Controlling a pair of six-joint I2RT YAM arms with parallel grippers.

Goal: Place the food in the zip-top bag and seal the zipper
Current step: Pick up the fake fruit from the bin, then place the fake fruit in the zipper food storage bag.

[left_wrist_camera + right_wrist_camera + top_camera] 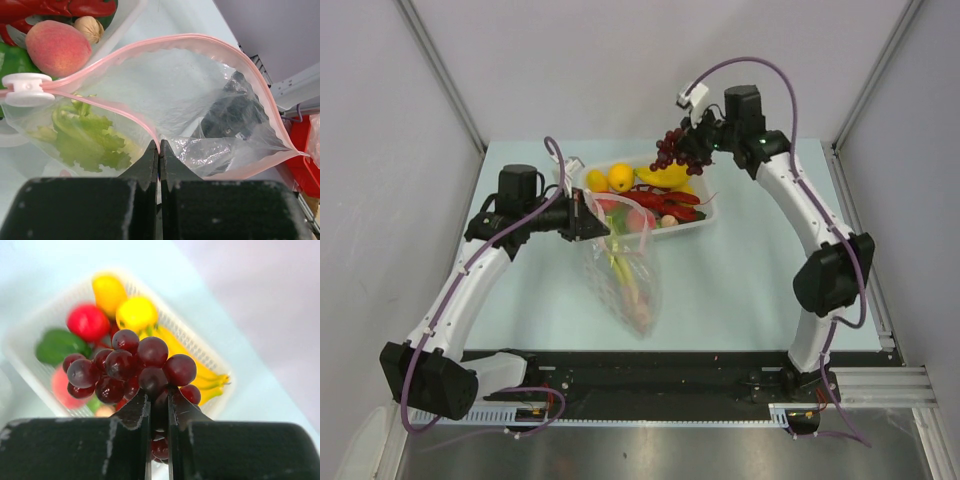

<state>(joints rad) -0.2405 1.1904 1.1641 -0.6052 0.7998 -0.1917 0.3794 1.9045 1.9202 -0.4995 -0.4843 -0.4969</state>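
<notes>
My left gripper (592, 226) (159, 150) is shut on the pink-red zipper (150, 44) rim of the clear zip-top bag (628, 280) (190, 100) and holds its mouth open beside the basket. A green-white leafy stalk (85, 137) (623, 270) lies inside the bag. A white slider (27, 89) sits on the zipper at the left. My right gripper (698, 142) (159, 399) is shut on the purple grapes (678, 150) (130, 367), held above the basket's far right end. Bananas (665, 177) (187, 360), a lemon (621, 178) (136, 313), a peach (57, 47) and other food lie in the basket.
The white plastic basket (706, 224) (45, 325) stands at the table's far middle. It also holds a red lobster (672, 203) (75, 7), a green piece (60, 345) and a walnut. Grey walls stand on both sides.
</notes>
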